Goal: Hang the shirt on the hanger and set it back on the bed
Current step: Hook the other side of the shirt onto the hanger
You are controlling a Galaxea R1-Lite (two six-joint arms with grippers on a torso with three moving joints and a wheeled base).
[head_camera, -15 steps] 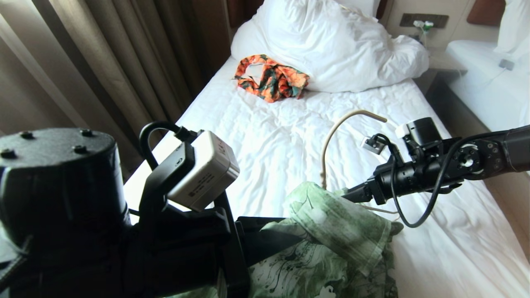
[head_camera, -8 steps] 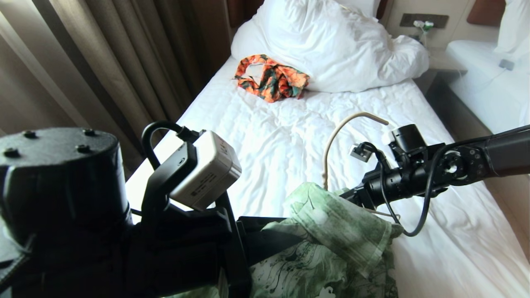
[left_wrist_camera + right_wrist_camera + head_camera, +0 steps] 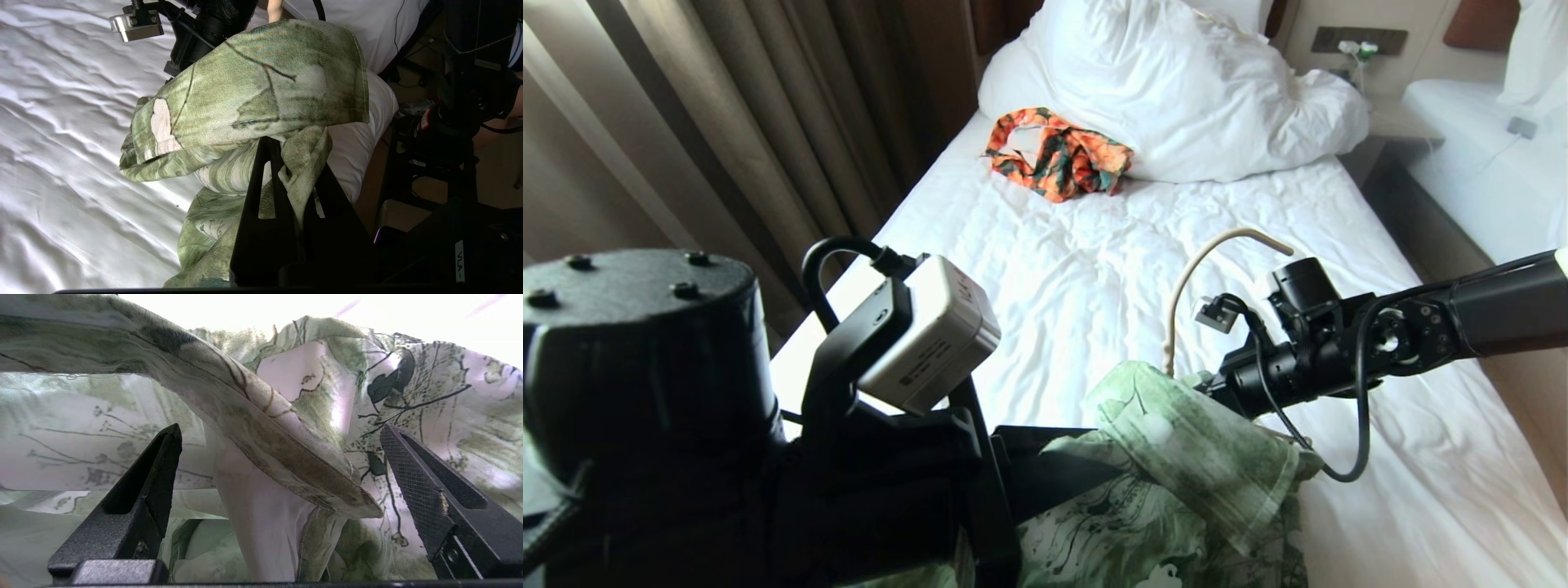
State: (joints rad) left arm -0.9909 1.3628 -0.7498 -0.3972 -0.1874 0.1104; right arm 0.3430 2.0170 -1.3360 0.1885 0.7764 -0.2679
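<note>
You see the green floral shirt (image 3: 1176, 474) bunched at lower centre, the cream hanger (image 3: 1188, 278) arching above it over the white bed (image 3: 1054, 269)

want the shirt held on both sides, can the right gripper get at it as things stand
Probably yes: the right gripper is open with a shirt fold between its fingers, nothing in the way. The left gripper holds the shirt.

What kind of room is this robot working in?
Most likely a hotel twin room: a single bed with a rumpled white duvet, a second white bed across a narrow aisle, and full-length brown curtains along the near bed's side.
</note>
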